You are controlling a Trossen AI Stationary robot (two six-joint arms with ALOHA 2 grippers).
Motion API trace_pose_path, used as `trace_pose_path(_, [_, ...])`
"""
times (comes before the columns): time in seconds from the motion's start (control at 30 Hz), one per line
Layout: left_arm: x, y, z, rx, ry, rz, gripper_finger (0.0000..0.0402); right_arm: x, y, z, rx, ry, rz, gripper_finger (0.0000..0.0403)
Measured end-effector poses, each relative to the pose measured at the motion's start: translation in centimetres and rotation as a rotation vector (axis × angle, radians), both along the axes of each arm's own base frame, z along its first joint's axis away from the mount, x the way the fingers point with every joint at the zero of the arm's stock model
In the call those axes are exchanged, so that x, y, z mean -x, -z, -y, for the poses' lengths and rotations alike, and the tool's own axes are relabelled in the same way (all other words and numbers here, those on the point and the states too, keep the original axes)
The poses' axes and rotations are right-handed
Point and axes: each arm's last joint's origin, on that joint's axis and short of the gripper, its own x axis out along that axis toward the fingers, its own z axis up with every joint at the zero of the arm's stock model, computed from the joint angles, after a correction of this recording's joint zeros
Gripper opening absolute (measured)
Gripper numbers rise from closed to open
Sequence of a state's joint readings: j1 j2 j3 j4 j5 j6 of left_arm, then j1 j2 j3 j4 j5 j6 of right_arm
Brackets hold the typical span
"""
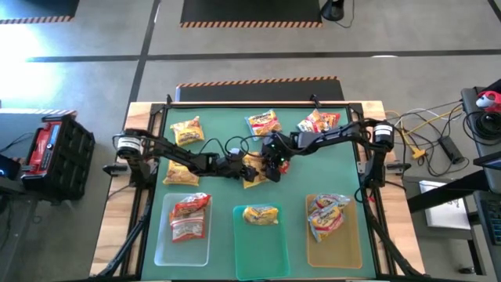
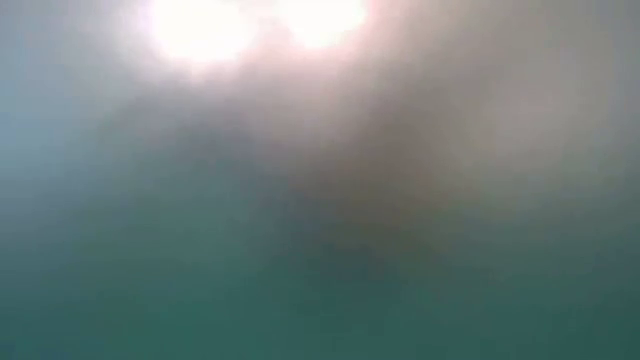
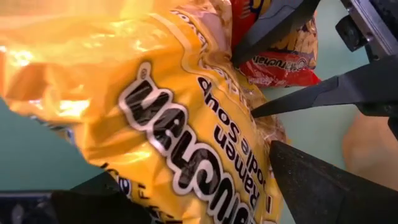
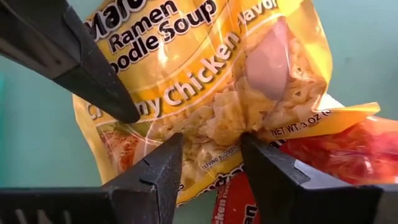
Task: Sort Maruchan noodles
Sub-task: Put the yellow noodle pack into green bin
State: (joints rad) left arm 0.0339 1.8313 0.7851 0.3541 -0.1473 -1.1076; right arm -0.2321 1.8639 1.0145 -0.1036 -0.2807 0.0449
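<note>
**Both hands on one yellow packet at mid-counter**

The right hand (image 4: 208,163) pinches the crinkled edge of the yellow packet (image 4: 211,93) between its fingers, narrow and holding it. The left hand (image 3: 186,193) stands wide around the same packet from the other side, its fingers (image 3: 323,186) flanking the wrapper; I cannot tell whether they press it. Both meet just behind the teal tray (image 1: 260,243), near the centre of the counter (image 1: 211,125).

The main risk, as I judge it: two hands on one wrapper could tug against each other and tear the thin plastic or crush the noodles inside. A red packet (image 4: 348,149) lies touching the yellow one, partly beneath it, so a lift could drag it along or flip it. The pinch sits on a loose seam, which could slip.

The packet is nearly square, so no long axis stands out; its label faces up.
</note>
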Motion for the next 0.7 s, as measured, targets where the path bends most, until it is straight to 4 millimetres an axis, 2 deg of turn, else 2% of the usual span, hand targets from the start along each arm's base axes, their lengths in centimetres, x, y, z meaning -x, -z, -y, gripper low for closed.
trace_pose_path(0.17, [0.0, 0.0, 0.1, 0.019, 0.022, 0.001, 0.0231, 0.4, -2.9, -0.1, 0.0, 0.001, 0.059, 0.016])
trace_pose_path(0.47, [-0.1, -0.5, 0.1, 0.021, 0.026, 0.025, 0.014, 2.3, -7.9, -0.3, 0.03, -0.008, 0.106, 0.016])
trace_pose_path(0.57, [0.0, -0.8, 0.1, 0.022, 0.029, 0.031, 0.0128, 3.0, -9.8, -0.5, 0.031, 0.001, 0.149, 0.016])
trace_pose_path(0.7, [0.2, -1.3, 0.1, 0.003, 0.071, 0.029, 0.0135, 4.1, -12.2, -0.7, 0.029, 0.026, 0.203, 0.016])
